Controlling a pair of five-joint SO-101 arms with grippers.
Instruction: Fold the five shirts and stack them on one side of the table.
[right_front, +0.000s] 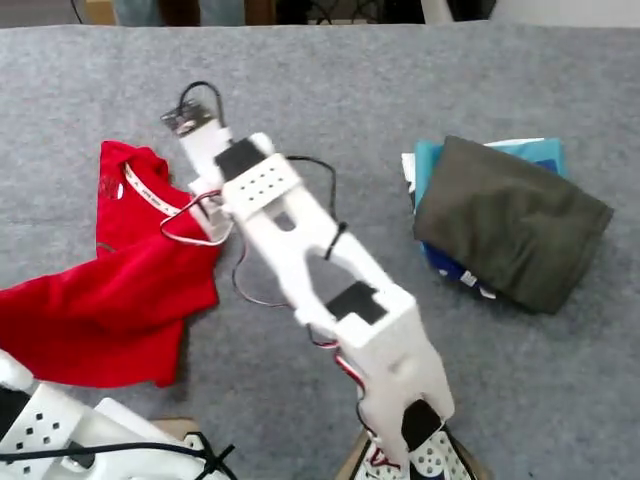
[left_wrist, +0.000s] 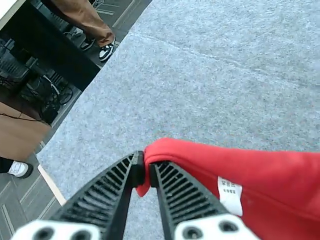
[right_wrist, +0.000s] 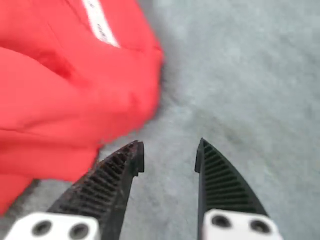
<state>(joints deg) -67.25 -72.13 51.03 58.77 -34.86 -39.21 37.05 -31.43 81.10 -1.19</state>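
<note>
A red shirt (right_front: 120, 290) lies crumpled at the table's left, collar toward the far side. My left gripper (left_wrist: 145, 170) is shut on a folded edge of the red shirt (left_wrist: 240, 175), close to the table's left edge. My right gripper (right_wrist: 170, 155) is open just above the grey table, right beside the red shirt (right_wrist: 65, 85), with nothing between its fingers. In the high view the right arm (right_front: 320, 260) stretches from the front centre to the shirt's collar side. A stack of folded shirts (right_front: 510, 220), olive on top, sits at the right.
The grey felt table (right_front: 400, 100) lies bare between the red shirt and the stack and along the far side. The left arm's white body (right_front: 60, 430) sits at the front left corner. The table's edge (left_wrist: 50, 175) is close to the left gripper.
</note>
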